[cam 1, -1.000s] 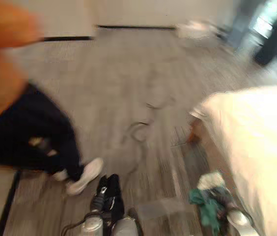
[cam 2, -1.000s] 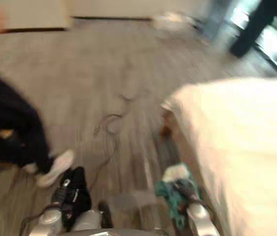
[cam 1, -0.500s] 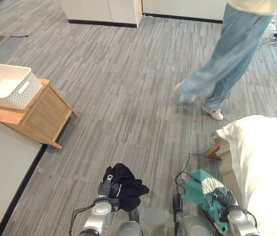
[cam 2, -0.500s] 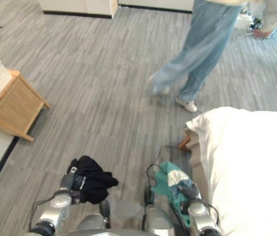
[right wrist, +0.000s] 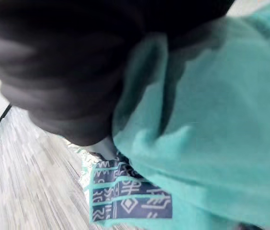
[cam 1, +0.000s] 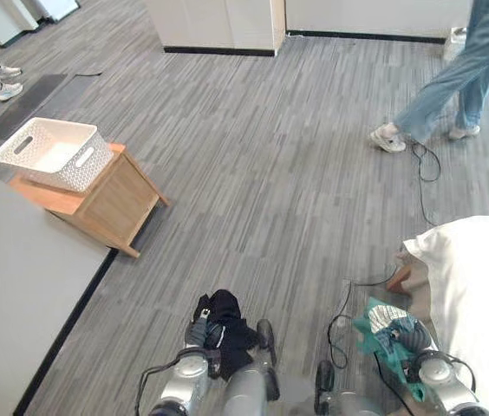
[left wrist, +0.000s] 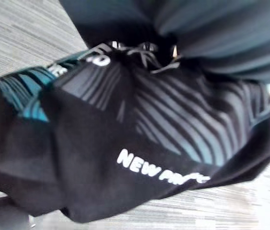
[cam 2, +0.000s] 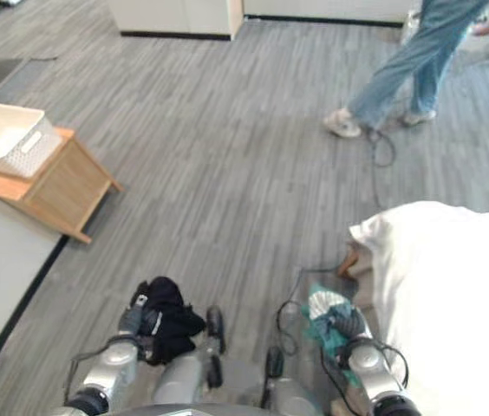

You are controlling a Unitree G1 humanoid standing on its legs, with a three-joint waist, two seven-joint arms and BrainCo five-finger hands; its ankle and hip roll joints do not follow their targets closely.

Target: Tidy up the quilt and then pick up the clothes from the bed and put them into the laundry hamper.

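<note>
Black garment [cam 1: 225, 328] bunched in the left hand [cam 1: 199, 334], teal garment [cam 1: 389, 334] wadded in the right hand [cam 2: 347, 330] — both fists closed on cloth. White hamper [cam 1: 54, 153] sits well ahead-left of the left hand. Risk: dangling teal folds slipping loose mid-walk, or snagging a floor cable [cam 1: 425, 173].
</note>
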